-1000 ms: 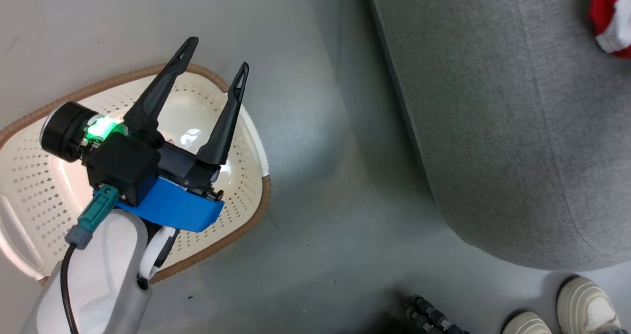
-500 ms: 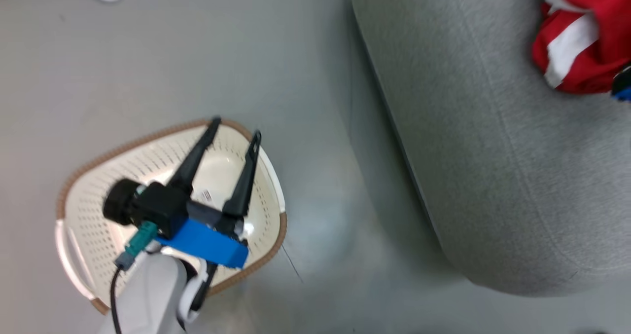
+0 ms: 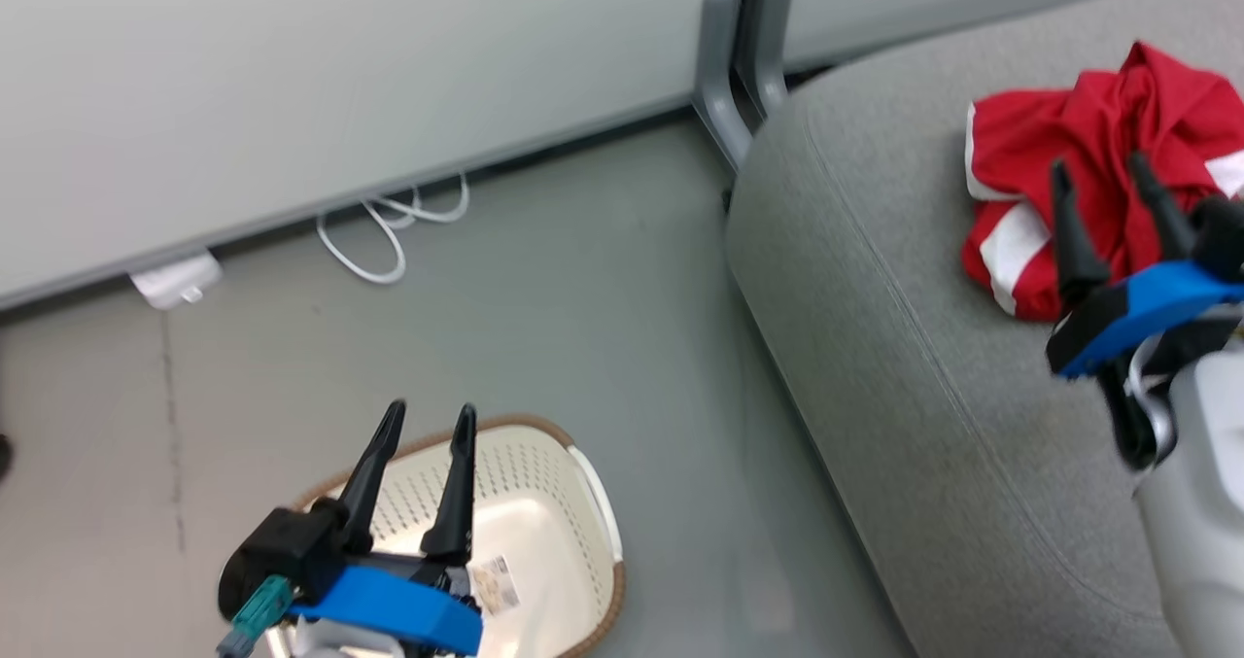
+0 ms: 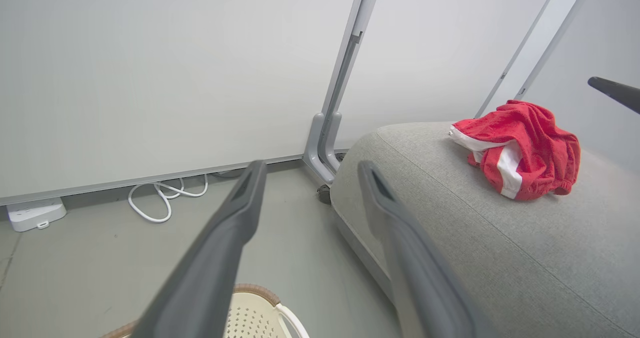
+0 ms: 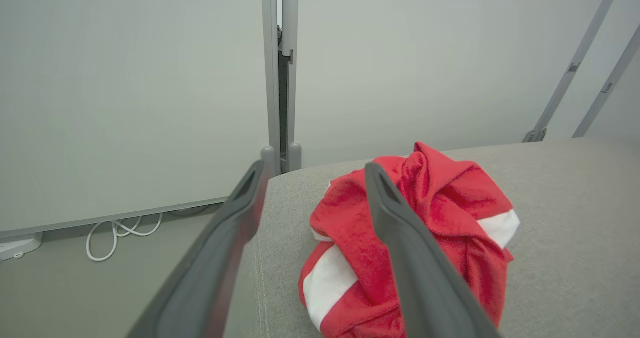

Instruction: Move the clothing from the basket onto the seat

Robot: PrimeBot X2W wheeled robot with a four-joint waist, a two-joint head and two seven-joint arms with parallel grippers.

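Since the earlier frame our head view has tilted upward. We see the right gripper, jaws spread, nearer the clothing, heaped on the seat just ahead; the left gripper, jaws spread, hovers over the basket.

The left gripper is covering part of the basket, whose near side is running off the bottom edge of the head view; the print on its label sticker is too small to read. The blurred right gripper is hiding part of the clothing, and the seat is running out past the right edge.
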